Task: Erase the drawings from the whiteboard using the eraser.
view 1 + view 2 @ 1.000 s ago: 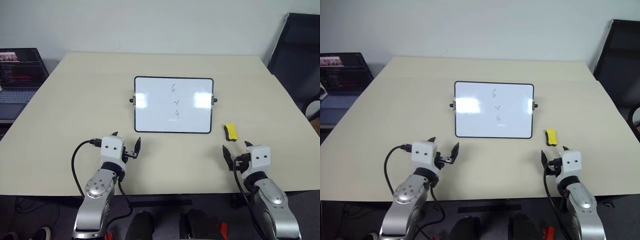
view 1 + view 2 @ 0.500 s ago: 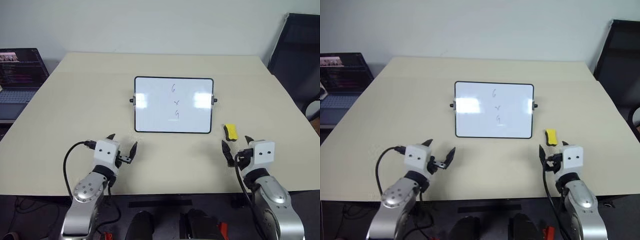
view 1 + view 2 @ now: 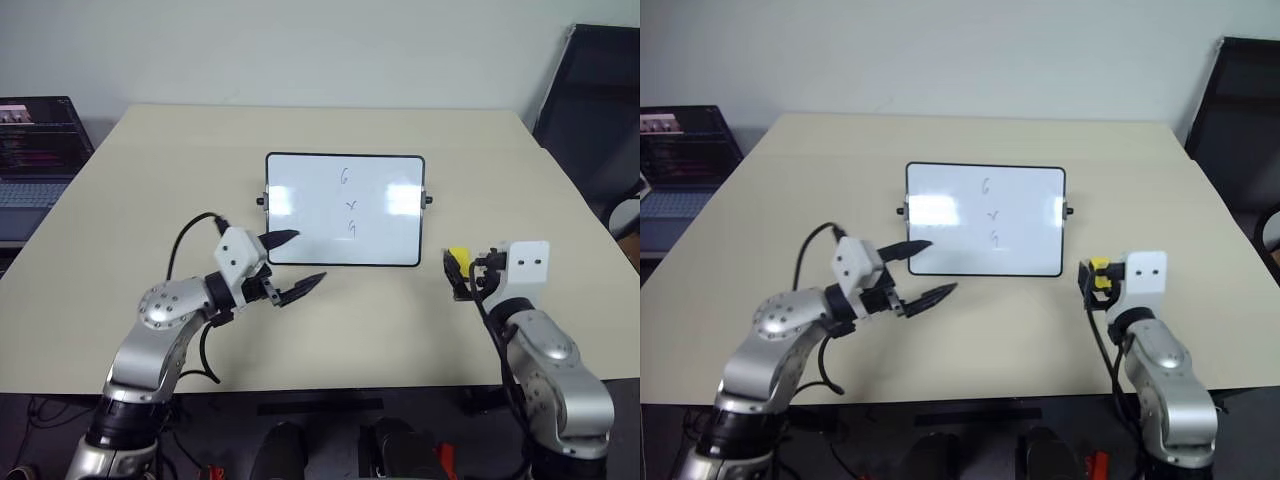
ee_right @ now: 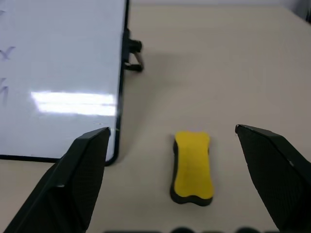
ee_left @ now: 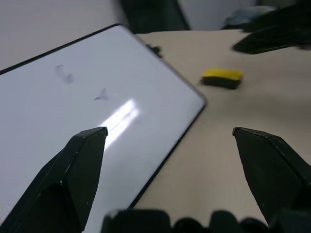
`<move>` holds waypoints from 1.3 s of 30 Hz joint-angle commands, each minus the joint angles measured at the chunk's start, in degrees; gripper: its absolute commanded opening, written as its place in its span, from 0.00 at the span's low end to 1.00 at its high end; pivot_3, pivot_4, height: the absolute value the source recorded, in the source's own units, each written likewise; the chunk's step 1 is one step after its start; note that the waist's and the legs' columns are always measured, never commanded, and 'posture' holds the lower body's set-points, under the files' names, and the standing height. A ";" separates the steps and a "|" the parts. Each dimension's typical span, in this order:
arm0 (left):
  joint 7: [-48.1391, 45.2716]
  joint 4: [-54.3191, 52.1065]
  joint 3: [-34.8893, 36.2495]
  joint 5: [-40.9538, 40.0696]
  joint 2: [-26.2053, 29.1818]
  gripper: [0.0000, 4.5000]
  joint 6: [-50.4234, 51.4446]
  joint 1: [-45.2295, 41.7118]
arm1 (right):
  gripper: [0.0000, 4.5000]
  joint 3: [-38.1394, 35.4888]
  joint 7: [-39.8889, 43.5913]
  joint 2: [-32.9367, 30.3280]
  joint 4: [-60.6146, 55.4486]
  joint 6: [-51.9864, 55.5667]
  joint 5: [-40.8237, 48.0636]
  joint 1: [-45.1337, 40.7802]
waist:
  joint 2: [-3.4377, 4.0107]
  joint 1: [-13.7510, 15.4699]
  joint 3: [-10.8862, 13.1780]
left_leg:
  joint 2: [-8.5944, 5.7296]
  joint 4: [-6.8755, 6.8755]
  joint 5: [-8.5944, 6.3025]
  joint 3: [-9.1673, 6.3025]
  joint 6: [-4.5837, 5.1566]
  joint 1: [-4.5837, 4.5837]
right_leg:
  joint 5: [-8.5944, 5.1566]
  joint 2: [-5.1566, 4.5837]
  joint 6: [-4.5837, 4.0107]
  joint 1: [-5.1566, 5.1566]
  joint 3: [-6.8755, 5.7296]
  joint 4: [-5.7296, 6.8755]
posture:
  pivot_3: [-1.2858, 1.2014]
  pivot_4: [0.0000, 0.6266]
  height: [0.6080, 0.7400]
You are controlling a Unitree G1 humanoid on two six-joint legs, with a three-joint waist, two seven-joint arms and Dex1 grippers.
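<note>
The whiteboard [image 3: 300, 225] stands at the table's middle, with the drawings [image 3: 349, 204] in a thin dark column down its centre. To its right, on the table, is the small yellow eraser [image 4: 193, 167] with a black underside. My right gripper [image 4: 171, 130] hovers open just in front of the eraser, which lies ahead between the fingers without touching them. My left gripper [image 3: 307, 256] is open and empty, pointing to the right over the board's near left corner. The left wrist view shows the board's corner [image 5: 160, 121] and the eraser [image 5: 222, 77] beyond.
The beige table [image 3: 150, 180] has bare surface all around the board. An open laptop [image 3: 40, 140] stands off the table's far left. A black chair [image 3: 595, 110] is at the far right.
My left arm has lifted and swung right, its gripper turning toward the board's near left corner. My right gripper has risen and moved forward up to the eraser. Both stay open.
</note>
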 commanded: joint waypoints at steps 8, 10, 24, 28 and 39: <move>-8.29 7.68 -5.63 1.50 -1.61 1.00 -2.88 -10.45 | 1.00 -1.11 2.75 -5.04 12.25 2.21 1.49 -9.10 | 0.05 -0.52 0.04 | -0.02 0.01 -0.01 0.06 0.01 -0.06 | 0.00 -0.03 0.03 -0.02 0.04 -0.02 | 0.52 0.24 1.00; -8.57 8.26 -5.47 1.56 -1.81 1.00 -2.69 -11.27 | 1.00 -0.43 2.48 -5.25 14.96 0.65 0.61 -10.14 | 0.05 -0.56 0.04 | -0.03 0.02 -0.01 0.07 0.01 -0.06 | -0.01 -0.02 0.07 -0.01 0.02 -0.02 | 0.52 0.24 1.00; -8.74 9.10 -4.80 2.22 -1.78 1.00 -3.22 -11.65 | 0.96 1.21 1.11 -4.02 30.16 -6.94 -2.70 -15.48 | 0.07 -0.61 0.05 | 0.00 0.00 -0.01 0.04 0.01 -0.07 | 0.04 -0.03 0.00 -0.03 0.04 -0.01 | 0.52 0.24 1.00; -8.43 8.21 -4.67 2.16 -1.55 1.00 -2.92 -11.02 | 0.71 0.92 0.77 -4.09 30.70 -6.75 -2.69 -15.12 | 0.07 -0.61 0.06 | 0.01 0.00 -0.01 0.02 0.01 -0.08 | 0.04 -0.03 -0.01 -0.03 0.04 -0.01 | 0.52 0.24 1.00; 3.27 4.77 -1.93 5.15 -1.95 1.00 4.33 -7.25 | 0.25 1.84 0.85 -4.88 24.69 -8.95 -3.94 -12.76 | 0.08 -0.61 0.06 | 0.04 0.00 -0.01 -0.08 0.01 -0.07 | 0.03 -0.03 0.02 -0.03 0.04 0.00 | 0.52 0.24 1.00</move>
